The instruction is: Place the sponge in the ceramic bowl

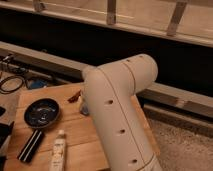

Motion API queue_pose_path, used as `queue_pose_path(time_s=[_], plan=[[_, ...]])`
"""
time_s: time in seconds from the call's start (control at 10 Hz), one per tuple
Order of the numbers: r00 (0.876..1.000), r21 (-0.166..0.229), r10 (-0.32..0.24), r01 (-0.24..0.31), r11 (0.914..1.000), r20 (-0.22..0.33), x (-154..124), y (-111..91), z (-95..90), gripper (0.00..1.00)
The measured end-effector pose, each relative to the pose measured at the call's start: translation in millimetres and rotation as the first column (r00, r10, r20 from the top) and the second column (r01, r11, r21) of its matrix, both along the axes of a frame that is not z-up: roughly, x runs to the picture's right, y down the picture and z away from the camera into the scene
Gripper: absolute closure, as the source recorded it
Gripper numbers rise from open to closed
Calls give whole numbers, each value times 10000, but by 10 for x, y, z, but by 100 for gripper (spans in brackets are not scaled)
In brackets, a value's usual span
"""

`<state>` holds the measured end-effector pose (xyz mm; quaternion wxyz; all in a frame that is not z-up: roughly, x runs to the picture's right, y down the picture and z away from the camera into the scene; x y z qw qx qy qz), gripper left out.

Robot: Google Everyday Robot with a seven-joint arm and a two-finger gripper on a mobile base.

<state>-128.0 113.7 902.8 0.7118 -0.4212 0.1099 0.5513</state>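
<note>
The ceramic bowl [42, 113], round, shallow and glossy black, sits on the left part of the wooden table [75, 132]. It looks empty. My thick white arm [117, 115] fills the middle of the view and covers the table's right half. The gripper is mostly hidden behind that arm, so only its finger tips show. A small bluish-grey bit [83, 108] peeks out at the arm's left edge, right of the bowl. I cannot tell whether it is the sponge.
A red-brown elongated item [75, 96] lies just beyond the bluish bit. A flat black bar [31, 145] and a white tube [58, 151] lie near the table's front edge. Cables [10, 83] and a blue object [35, 84] are beyond the table's left end.
</note>
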Motion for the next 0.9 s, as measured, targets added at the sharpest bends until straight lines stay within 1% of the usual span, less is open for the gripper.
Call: queue_pose_path(time_s=[0.2, 0.4, 0.5, 0.8, 0.9], plan=[[10000, -34, -11, 11, 10000, 14, -28, 6, -1, 82], [9996, -340, -220, 214, 9992, -150, -45, 121, 47, 96], [9996, -387, -243, 237, 9990, -139, -51, 140, 39, 100], [9993, -353, -327, 321, 9989, -153, -16, 123, 33, 100], [9998, -360, -164, 162, 9992, -66, -38, 146, 38, 100]])
